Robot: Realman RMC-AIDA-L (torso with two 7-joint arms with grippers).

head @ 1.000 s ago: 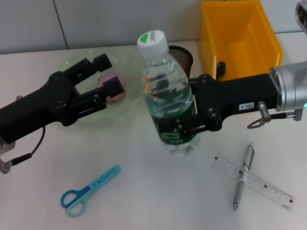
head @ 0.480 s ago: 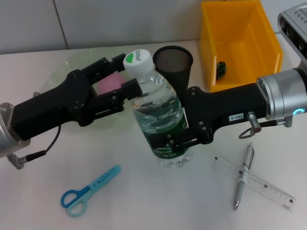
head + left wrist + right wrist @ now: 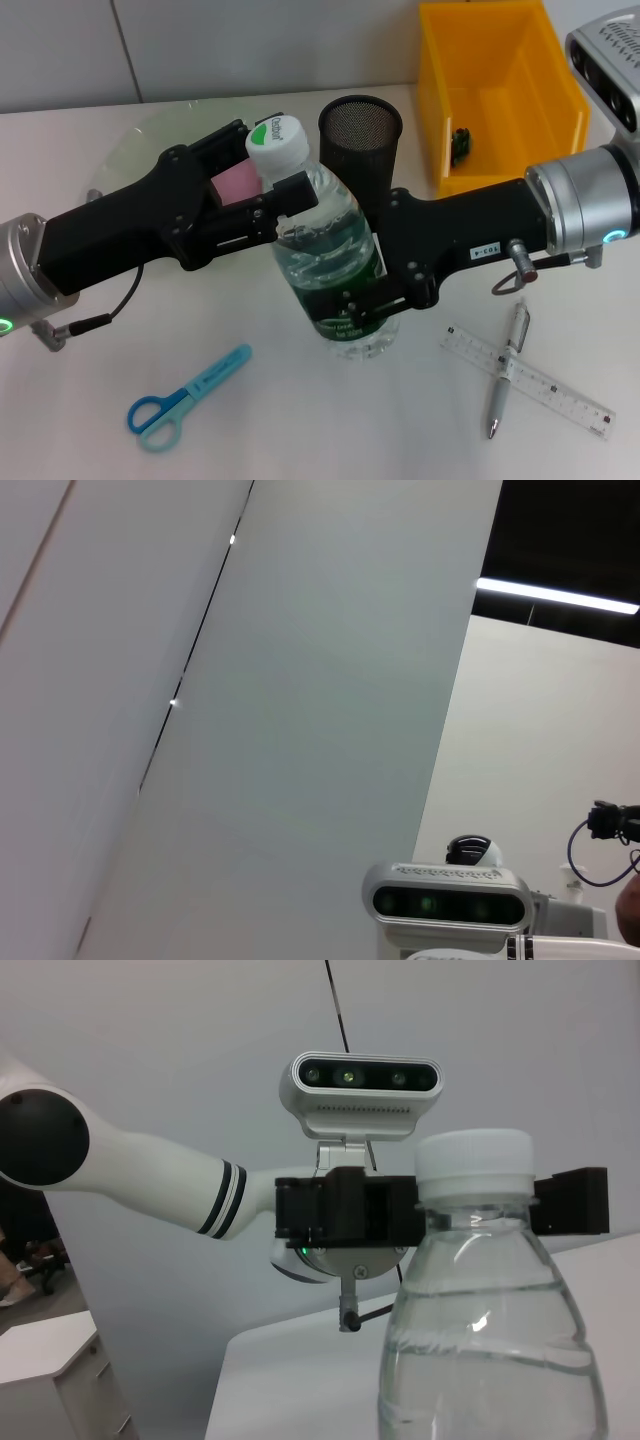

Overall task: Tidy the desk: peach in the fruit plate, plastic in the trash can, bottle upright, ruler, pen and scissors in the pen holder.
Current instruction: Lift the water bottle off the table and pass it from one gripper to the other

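Note:
My right gripper point(image 3: 358, 300) is shut on the lower body of a clear water bottle point(image 3: 322, 232) with a white cap and green label, holding it nearly upright on the desk. My left gripper point(image 3: 270, 160) is open, its fingers on either side of the bottle's neck just under the cap; the right wrist view shows the same left gripper point(image 3: 440, 1210) and bottle point(image 3: 490, 1340). The pink peach point(image 3: 238, 183) lies in the green plate point(image 3: 130, 150), half hidden behind the left fingers. Blue scissors point(image 3: 185, 400), a clear ruler point(image 3: 560, 392) and a silver pen point(image 3: 505, 372) lie on the desk. The black mesh pen holder point(image 3: 360, 130) stands behind the bottle.
A yellow bin point(image 3: 500, 90) with a small dark object point(image 3: 460, 145) inside stands at the back right. The pen lies across the ruler at the front right. The left wrist view shows mostly a wall and the right arm's wrist camera point(image 3: 445, 905).
The right gripper has brought the bottle down and slightly left, now more upright. The left gripper has moved right from over the plate and now straddles the bottle's neck.

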